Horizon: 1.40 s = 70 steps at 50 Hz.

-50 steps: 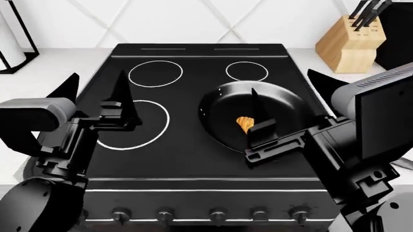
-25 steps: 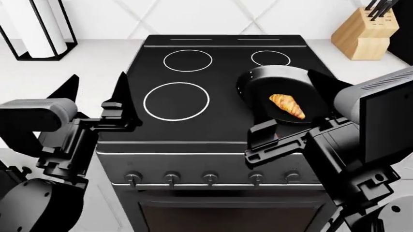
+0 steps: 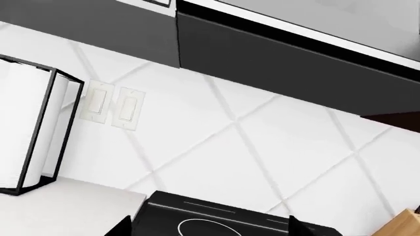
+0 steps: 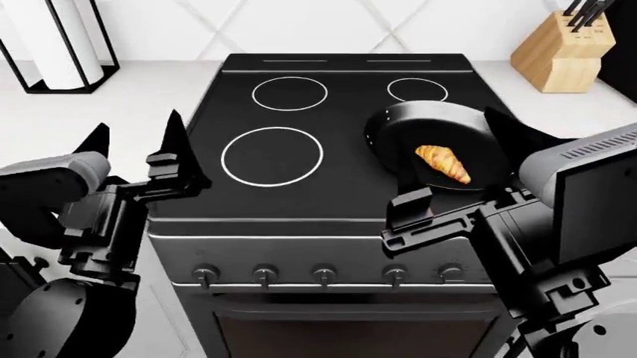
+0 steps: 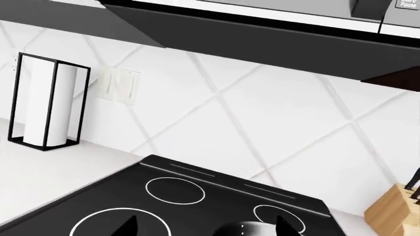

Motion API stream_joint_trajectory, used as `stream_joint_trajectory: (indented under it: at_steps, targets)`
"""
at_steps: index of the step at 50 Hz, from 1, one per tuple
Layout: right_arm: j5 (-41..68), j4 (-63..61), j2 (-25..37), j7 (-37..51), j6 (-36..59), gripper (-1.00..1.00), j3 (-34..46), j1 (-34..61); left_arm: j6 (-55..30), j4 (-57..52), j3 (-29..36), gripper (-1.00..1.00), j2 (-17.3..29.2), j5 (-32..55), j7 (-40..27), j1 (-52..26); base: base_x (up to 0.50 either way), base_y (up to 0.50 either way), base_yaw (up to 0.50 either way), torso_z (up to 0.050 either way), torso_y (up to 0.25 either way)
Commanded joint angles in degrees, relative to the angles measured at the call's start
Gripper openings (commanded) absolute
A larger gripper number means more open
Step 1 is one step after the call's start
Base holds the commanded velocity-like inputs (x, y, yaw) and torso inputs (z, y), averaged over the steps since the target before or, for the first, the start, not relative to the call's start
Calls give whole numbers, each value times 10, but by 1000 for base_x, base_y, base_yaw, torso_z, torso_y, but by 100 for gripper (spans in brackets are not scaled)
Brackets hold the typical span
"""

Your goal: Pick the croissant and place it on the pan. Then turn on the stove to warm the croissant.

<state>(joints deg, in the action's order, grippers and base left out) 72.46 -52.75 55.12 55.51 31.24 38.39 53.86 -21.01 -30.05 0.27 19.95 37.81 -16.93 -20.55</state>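
The croissant (image 4: 443, 162) lies inside the black pan (image 4: 398, 123), which sits on the front right burner of the stove (image 4: 298, 194). A row of dark knobs (image 4: 324, 274) runs along the stove's steel front panel. My right gripper (image 4: 441, 123) hovers open over the near side of the pan, one finger on each side of the croissant and nothing held. My left gripper (image 4: 136, 127) is open and empty by the stove's left edge. In the right wrist view the pan's rim (image 5: 246, 230) shows between the open fingers of the right gripper (image 5: 206, 227). The left gripper (image 3: 207, 228) faces the wall.
A paper towel holder (image 4: 60, 45) stands on the white counter at the back left. A wooden knife block (image 4: 562, 56) stands at the back right. Wall switches (image 3: 111, 105) and a dark hood (image 5: 262, 34) are above the cooktop. The oven door (image 4: 348, 328) is below the knobs.
The head view pulled back from the cooktop, so the knobs and oven door now show. In the last half second my left gripper sank slightly leftward; the croissant stayed in the pan.
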Motion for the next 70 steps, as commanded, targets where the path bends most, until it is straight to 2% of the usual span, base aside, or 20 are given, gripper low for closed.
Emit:
stream_joint_trajectory:
  at_steps: [1,6,15,34,41,70]
  targets:
    - [-44,-5,-2,-6,-12,100,5,-25,40,32,-19,100,-45,-34,-51,-2,0,0,0,0,0]
    - [-77,-5,-3,-6,-17,100,11,-41,97,38,-11,100,-56,-57,-23,16,0,0,0,0,0]
    - [-120,-15,-1,1,-40,100,21,-86,118,55,-7,100,-60,-68,-16,22,0,0,0,-3,0]
    - [-198,-8,-4,-4,-115,100,21,-157,162,73,4,100,-52,-84,17,38,0,0,0,-50,0]
    - [-193,-5,-9,5,-88,100,36,-154,170,73,10,100,-48,-89,25,45,0,0,0,-50,0]
    - [-213,18,-34,15,-102,100,59,-193,221,58,37,100,-17,-102,86,96,0,0,0,-50,0]
